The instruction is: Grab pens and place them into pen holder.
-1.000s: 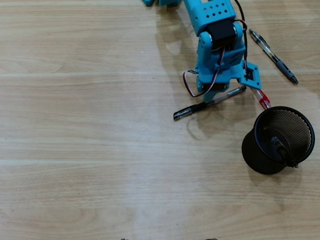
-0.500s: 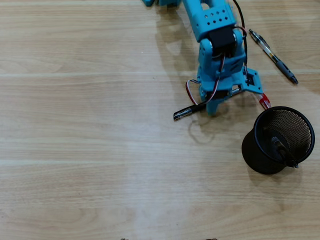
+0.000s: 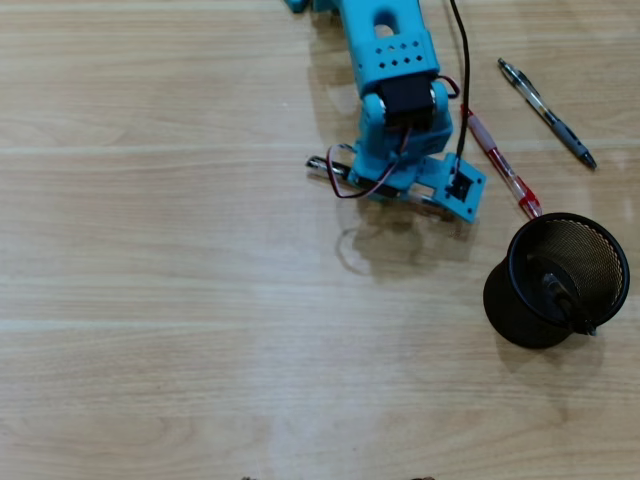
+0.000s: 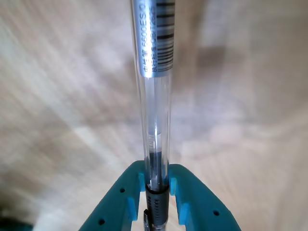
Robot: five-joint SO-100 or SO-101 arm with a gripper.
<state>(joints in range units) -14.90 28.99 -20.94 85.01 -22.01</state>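
Observation:
In the wrist view my gripper [image 4: 156, 188] is shut on the clear-barrelled pen [image 4: 155, 115], which sticks straight out from between the teal fingers [image 4: 190, 192]. In the overhead view the gripper [image 3: 408, 192] sits under the blue arm, left of the pen holder, and the pen's black end [image 3: 318, 163] pokes out to the left. A red pen [image 3: 500, 166] lies on the table between the arm and the black mesh pen holder [image 3: 520, 300]. A black pen with a clear middle [image 3: 546, 111] lies at the upper right. A dark greyish pen [image 3: 561, 293] leans inside the holder.
The wooden table [image 3: 160, 300] stretches to the left and along the front. The arm's base [image 3: 385, 30] stands at the top edge, and a black cable [image 3: 462, 90] runs down beside it, near the red pen.
The gripper closed on the clear-barrelled pen and carried it left. The red pen, partly hidden before, now lies uncovered.

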